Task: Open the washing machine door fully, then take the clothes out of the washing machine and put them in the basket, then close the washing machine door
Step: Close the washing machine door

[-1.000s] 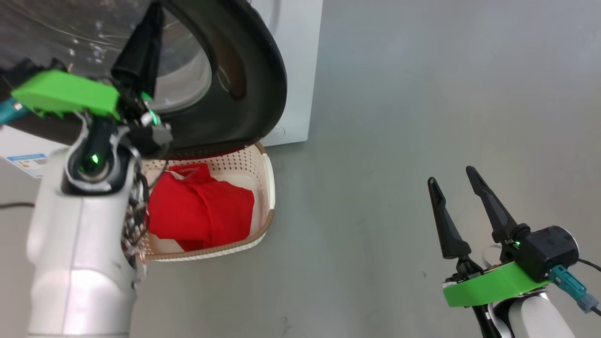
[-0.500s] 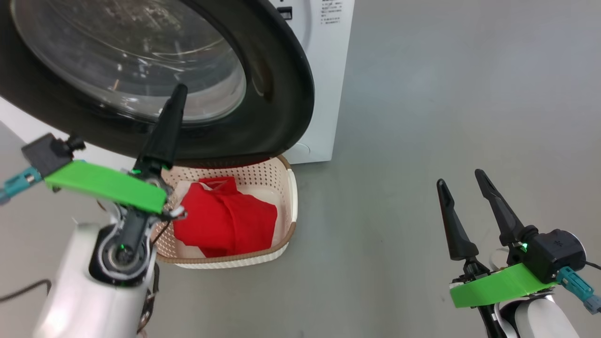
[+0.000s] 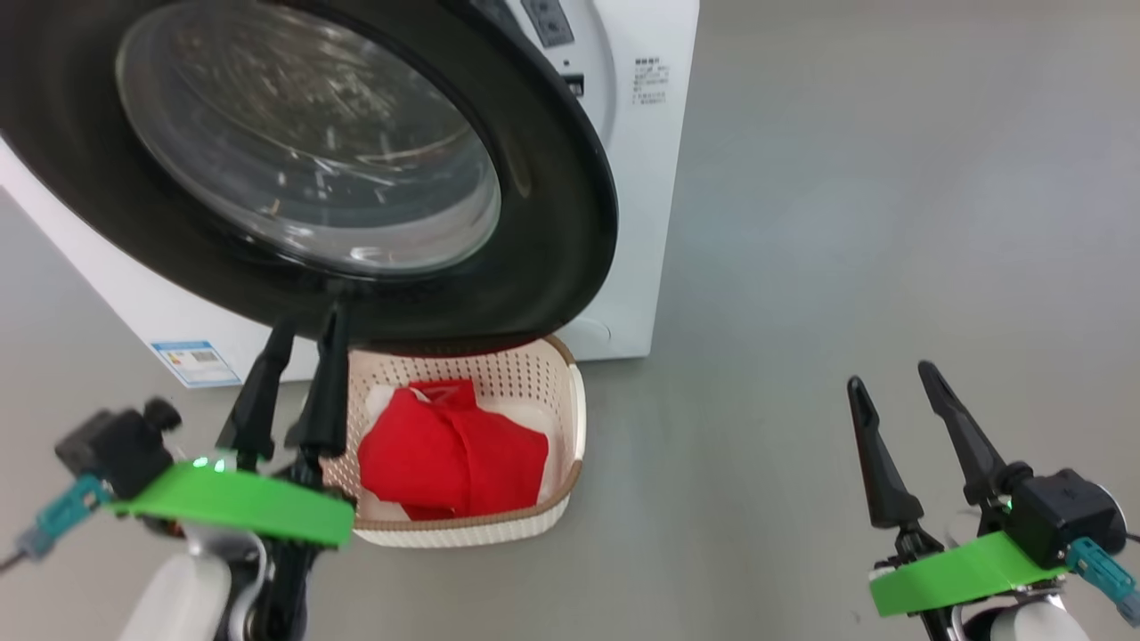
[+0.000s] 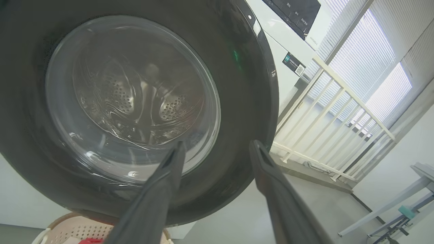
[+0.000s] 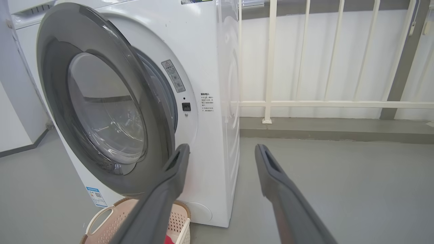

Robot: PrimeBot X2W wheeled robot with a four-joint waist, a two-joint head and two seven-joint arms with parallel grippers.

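Just under the washing machine door's point(image 3: 552, 223) lower rim, my left gripper point(image 3: 310, 318) sits w/ fingers apart, nothing in it. Its tips point up at the black rim but, far as I can tell, aren't touching. Clothes point(image 3: 454, 454) are out & lying in the basket point(image 3: 570, 418), which sits under that same lower rim, just beside my left gripper.

So what's left, I reckon, is shutting the door. It hangs ajar, swung out from the washing machine point(image 3: 641, 178) front.

To do it well:
- Push on the black rim, not the glass bowl point(image 3: 312, 151).
- Push at the door's free edge, by the small dark latch slot point(image 5: 185, 106). That's farthest from the hinge, so least force.
- Flat of a finger on the rim, steady push, no jab. Keep tips out of the gap behind the door.
- Basket looks low enough for the door to pass over, but can't be sure, so go slow.

My right gripper point(image 3: 892, 374), also spread & empty, hangs well apart from the door, off its free-edge side.
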